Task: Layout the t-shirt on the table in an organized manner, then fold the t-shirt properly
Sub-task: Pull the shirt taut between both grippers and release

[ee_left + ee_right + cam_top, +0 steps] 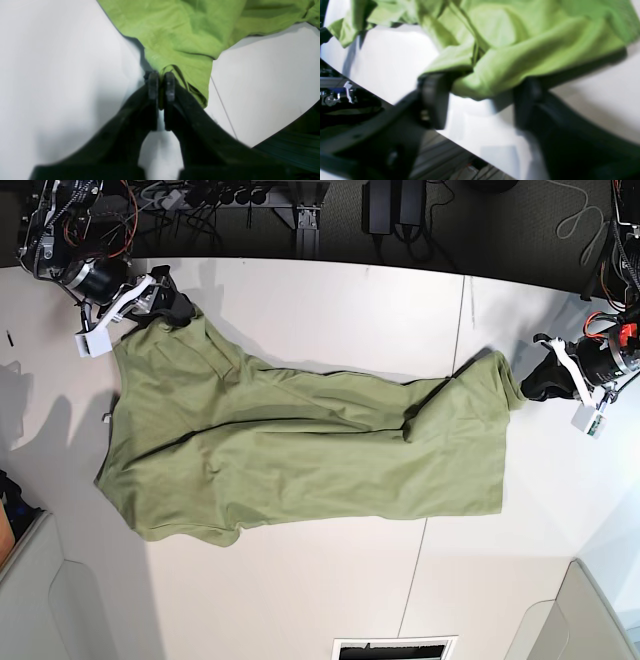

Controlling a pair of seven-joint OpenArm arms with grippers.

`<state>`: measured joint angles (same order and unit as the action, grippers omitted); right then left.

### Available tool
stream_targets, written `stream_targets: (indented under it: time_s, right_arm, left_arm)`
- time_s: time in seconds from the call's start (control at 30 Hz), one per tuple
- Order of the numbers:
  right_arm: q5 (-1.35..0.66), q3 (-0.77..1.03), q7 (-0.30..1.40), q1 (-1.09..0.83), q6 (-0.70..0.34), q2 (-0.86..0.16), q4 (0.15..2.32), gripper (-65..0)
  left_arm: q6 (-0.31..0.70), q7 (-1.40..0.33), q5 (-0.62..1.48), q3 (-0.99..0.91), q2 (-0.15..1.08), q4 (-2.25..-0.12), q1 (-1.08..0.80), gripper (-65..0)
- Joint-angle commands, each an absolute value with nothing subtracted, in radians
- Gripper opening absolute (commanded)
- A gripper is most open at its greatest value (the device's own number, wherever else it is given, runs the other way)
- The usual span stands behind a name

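Note:
The olive-green t-shirt (300, 450) lies spread and wrinkled across the white table (330, 300), its long side running left to right. My left gripper (522, 387), at the right of the base view, is shut on a hem corner of the t-shirt (180, 37). The left wrist view shows the cloth pinched between its fingers (153, 85). My right gripper (175, 308) is at the shirt's upper left corner. In the right wrist view its jaws stand apart (481, 100), and a fold of the t-shirt (520, 45) hangs over and between the fingertips (435, 100).
Cables and electronics (200, 195) line the far table edge. A thin seam (462, 330) crosses the table near my left arm. The table edge (440, 135) runs close under my right gripper. A vent slot (395, 647) sits at the near edge.

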<state>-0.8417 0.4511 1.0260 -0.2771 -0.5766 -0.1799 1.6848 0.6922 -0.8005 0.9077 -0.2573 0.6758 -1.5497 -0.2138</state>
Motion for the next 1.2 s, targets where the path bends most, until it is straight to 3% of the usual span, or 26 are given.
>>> stream_targets:
  time_s: [0.0, 0.07, 0.23, 0.57, 0.73, 0.77, 0.83, 0.9, 1.17]
  right_arm:
    - [-0.853, 0.457, 1.002, -0.274, -0.579, -0.194, 1.699, -44.3]
    - [-0.853, 0.457, 0.978, -0.272, -0.580, -0.194, 1.699, -65.0]
    - [-0.852, 0.472, 0.997, -0.253, -0.580, -0.224, 1.702, -65.0]
    - [-0.887, 0.670, 1.039, -0.253, -0.580, -0.417, 1.703, -65.0]
    - [-0.891, 0.676, 1.071, -0.256, -0.580, -0.453, 1.703, -65.0]
    - [-0.891, 0.675, 1.074, -0.256, -0.580, -0.449, 1.703, -61.8]
    - [-0.892, 0.674, 1.074, -0.258, -0.580, -0.443, 1.703, -42.7]
    - [-0.902, 0.674, 1.074, -0.258, -0.580, -0.442, 1.703, -32.5]
    - [-0.928, 0.702, 1.033, -0.230, -0.580, -0.443, 1.727, -32.0]
  left_arm:
    - [0.698, -0.783, 0.923, -0.268, 0.698, -1.562, -0.205, -65.0]
    - [0.698, -0.783, 0.924, -0.268, 0.698, -1.562, -0.205, -65.0]
    - [0.698, -0.823, 0.947, -0.268, 0.708, -1.562, -0.205, -65.0]
    - [0.698, -1.088, 1.232, -0.268, 0.838, -1.562, -0.213, -65.0]
    - [0.698, -1.100, 1.282, -0.268, 0.850, -1.562, -0.299, -65.0]
    - [0.698, -1.100, 1.292, -0.268, 0.850, -1.562, -0.324, -65.0]
    - [0.698, -1.101, 1.307, -0.268, 0.845, -1.562, -0.371, -65.0]
    - [0.698, -1.101, 1.313, -0.268, 0.839, -1.562, -0.413, -65.0]
    - [0.698, -1.105, 1.359, -0.268, 0.828, -1.562, -0.553, -65.0]
